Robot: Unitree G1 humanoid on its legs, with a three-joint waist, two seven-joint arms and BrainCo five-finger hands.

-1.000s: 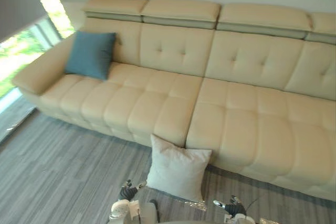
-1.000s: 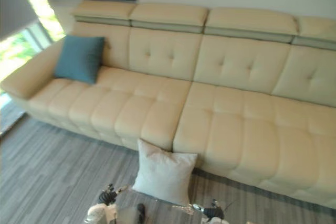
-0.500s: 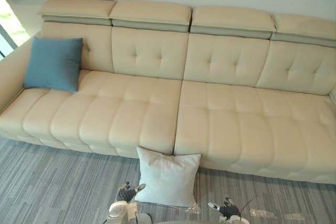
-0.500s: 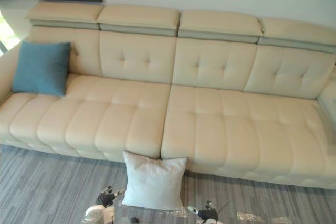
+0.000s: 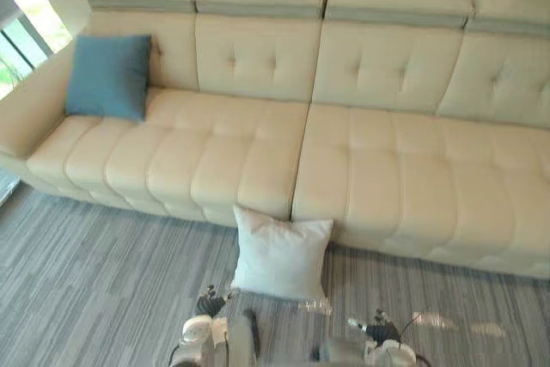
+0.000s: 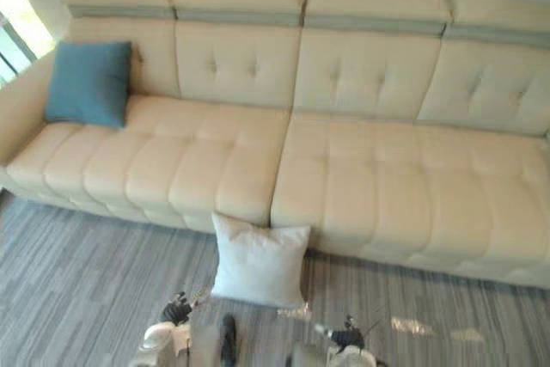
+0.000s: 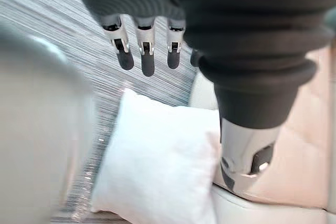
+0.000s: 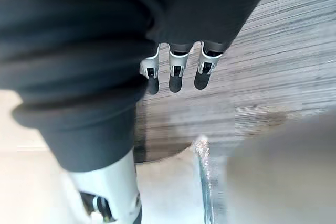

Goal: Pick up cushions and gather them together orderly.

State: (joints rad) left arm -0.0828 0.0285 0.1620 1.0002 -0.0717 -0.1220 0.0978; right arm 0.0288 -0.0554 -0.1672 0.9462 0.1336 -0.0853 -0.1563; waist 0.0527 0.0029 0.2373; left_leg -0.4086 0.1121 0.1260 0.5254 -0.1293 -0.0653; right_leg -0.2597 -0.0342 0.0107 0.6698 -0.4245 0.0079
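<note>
White cushion (image 5: 281,253) upright on the floor (image 5: 94,272), leaning on the sofa (image 5: 412,152) front, just ahead of the left hand (image 5: 209,303). Fingers (image 7: 147,51) straight, slightly spread, touching nothing. Right hand (image 5: 375,331) further aside, fingers (image 8: 176,74) likewise straight, empty. Blue cushion (image 5: 108,76) against the backrest at the sofa's left end, well apart. Long stretch of seat between.

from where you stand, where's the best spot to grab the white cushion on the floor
Probably its two side edges, one hand each, coming from the front. The white cushion stands upright on the floor against the front of the sofa, so its back is blocked while both sides are free. The left hand and right hand hang open, one either side of it.
</note>
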